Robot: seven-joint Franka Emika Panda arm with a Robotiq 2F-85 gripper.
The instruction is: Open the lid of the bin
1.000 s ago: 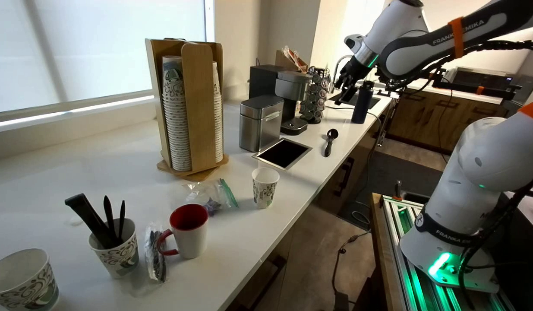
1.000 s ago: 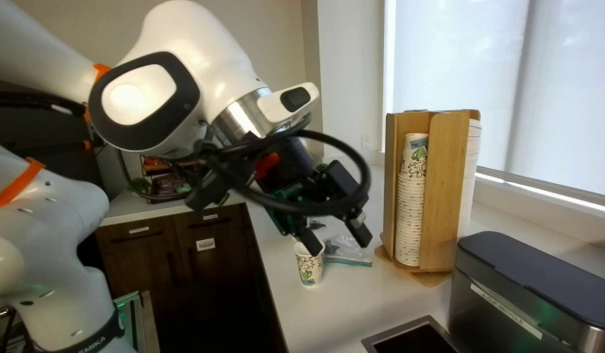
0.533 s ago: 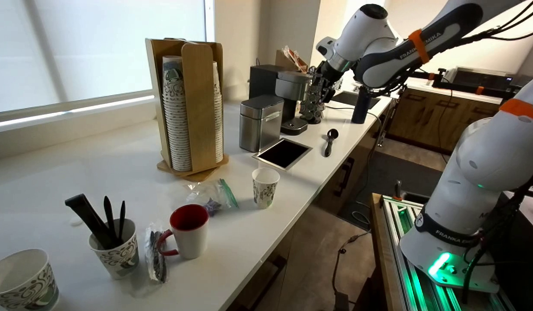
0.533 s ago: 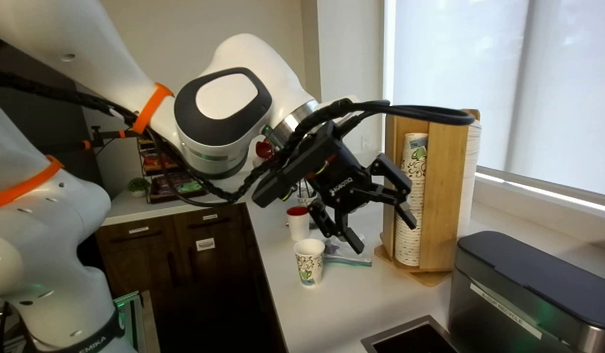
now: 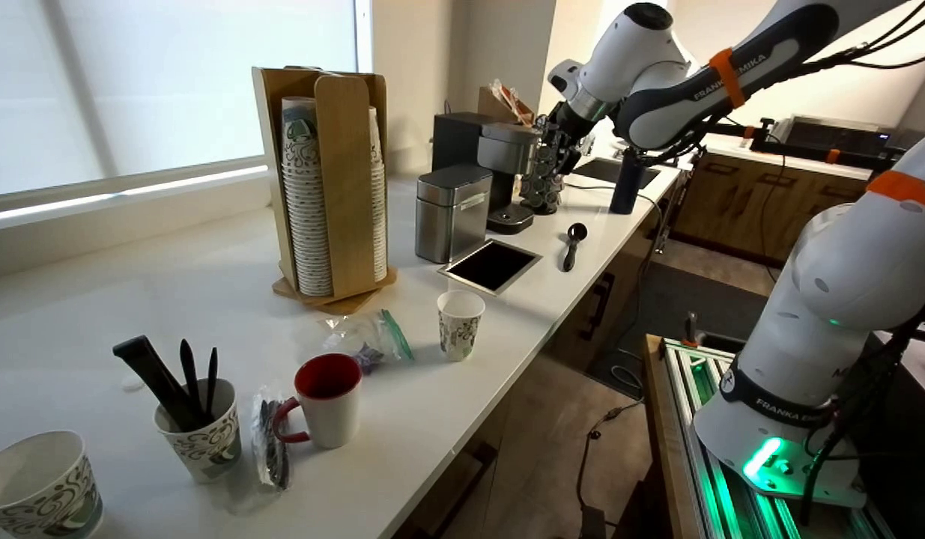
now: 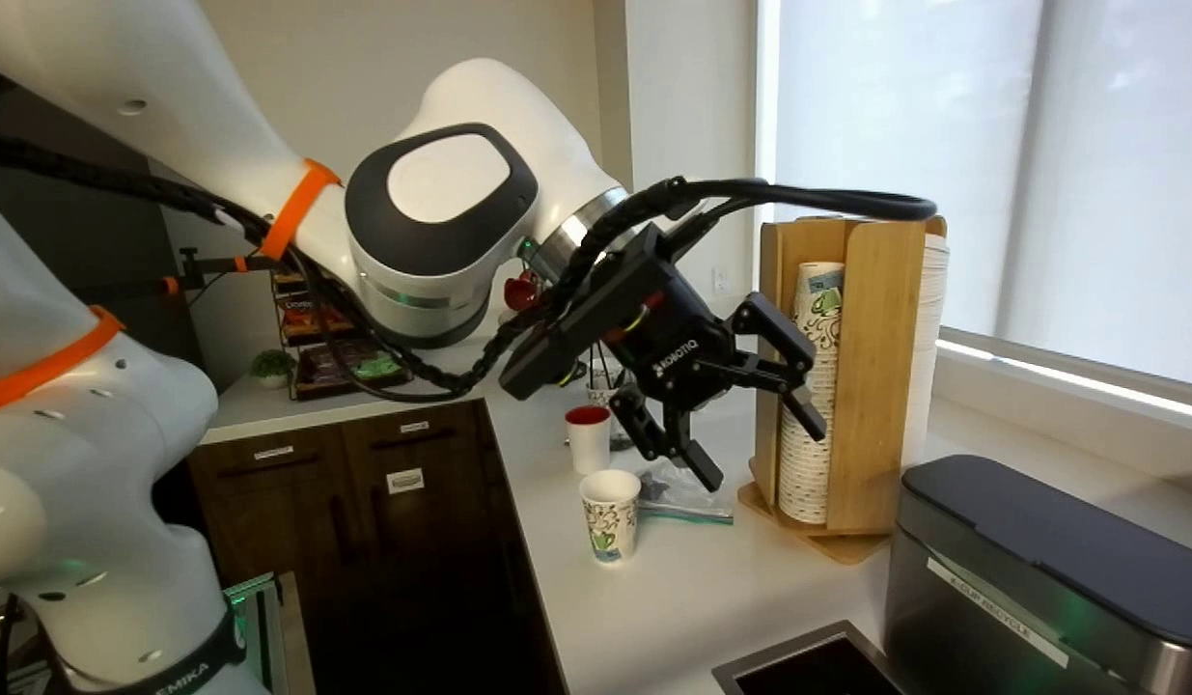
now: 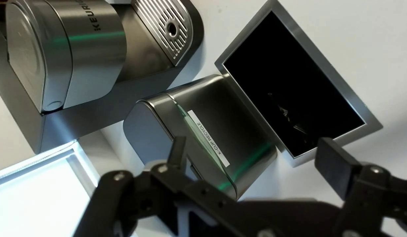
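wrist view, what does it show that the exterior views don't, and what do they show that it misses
Only the wrist view shows the lettering on the coffee maker and glinting bits inside the counter opening.

Only the exterior views show the wooden cup holder, the red-and-white mug and the arm; both have all three.

Every view shares, at least in part, the silver-grey bin, its closed lid, its white label, that opening and the gripper, plainly open in the wrist view.

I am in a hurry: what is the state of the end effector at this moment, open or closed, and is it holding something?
Black two-fingered end effector: open, jaws wide apart, holding nothing.
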